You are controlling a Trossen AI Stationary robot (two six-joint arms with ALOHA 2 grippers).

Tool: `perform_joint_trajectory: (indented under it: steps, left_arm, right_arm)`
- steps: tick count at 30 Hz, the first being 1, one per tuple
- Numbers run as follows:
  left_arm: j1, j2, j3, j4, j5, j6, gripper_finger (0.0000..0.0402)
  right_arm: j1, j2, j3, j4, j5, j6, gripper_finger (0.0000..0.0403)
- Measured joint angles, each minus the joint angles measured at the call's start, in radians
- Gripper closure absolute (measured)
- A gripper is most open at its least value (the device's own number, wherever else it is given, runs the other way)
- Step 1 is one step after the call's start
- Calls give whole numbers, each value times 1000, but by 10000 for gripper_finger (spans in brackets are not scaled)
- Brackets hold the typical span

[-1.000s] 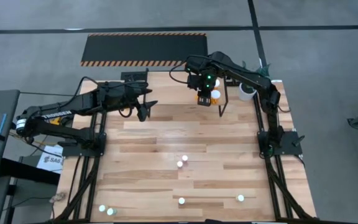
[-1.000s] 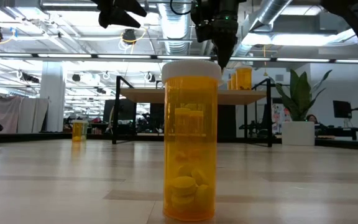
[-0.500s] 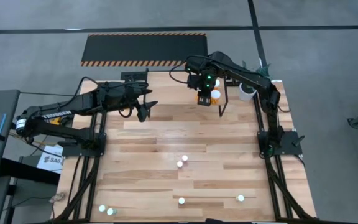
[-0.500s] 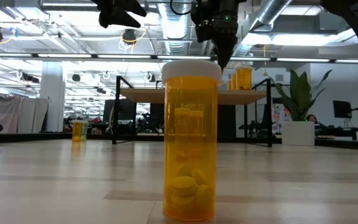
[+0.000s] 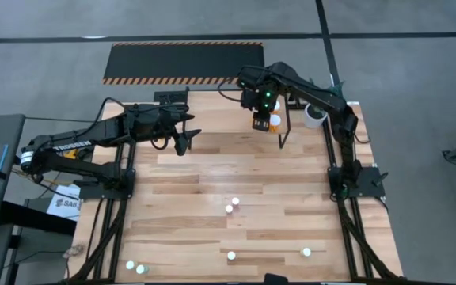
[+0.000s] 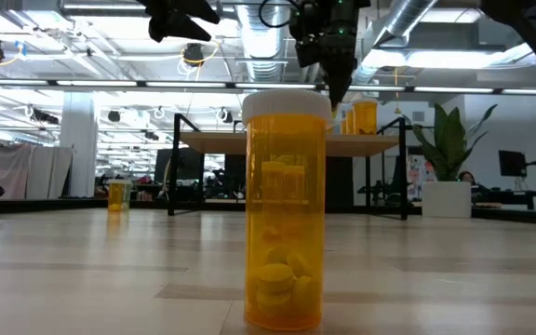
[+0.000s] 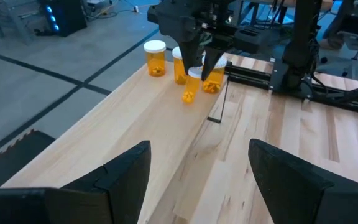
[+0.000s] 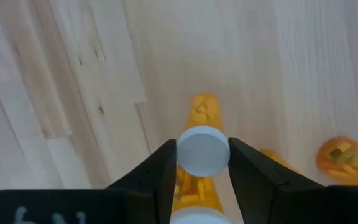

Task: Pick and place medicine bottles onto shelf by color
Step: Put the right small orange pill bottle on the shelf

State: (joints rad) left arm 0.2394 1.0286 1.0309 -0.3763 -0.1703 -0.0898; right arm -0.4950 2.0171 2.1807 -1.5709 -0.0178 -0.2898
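The shelf runs along the table's far edge, and its light wood top shows in the low view. Three orange medicine bottles stand on its right end. My right gripper points down over that end, shut on a small orange white-capped bottle. The near bottle hides the held one in the low view. My left gripper hovers open above the shelf's left part, with nothing between its fingers. My right gripper pinches the small bottle's white cap between its two fingers, one finger on each side of the cap. The fingers come from above and point down. The orange body hangs below the cap, a little tilted. Whether its base touches the shelf top, I cannot tell.
Several white-capped bottles stand scattered on the table's near half. One tall orange bottle stands right before the low camera. A white pot with a plant stands at the far right corner.
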Motion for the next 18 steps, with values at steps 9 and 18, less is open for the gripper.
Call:
perform_joint_trajectory:
  steps: [9, 18]
  left_arm:
    - [0, 0, 0, 0, 0, 0, 143]
    - [0, 0, 0, 0, 0, 0, 143]
  right_arm:
    - [-6, 0, 0, 1, -7, -4, 212]
    - [-5, 0, 0, 14, -7, -11, 187]
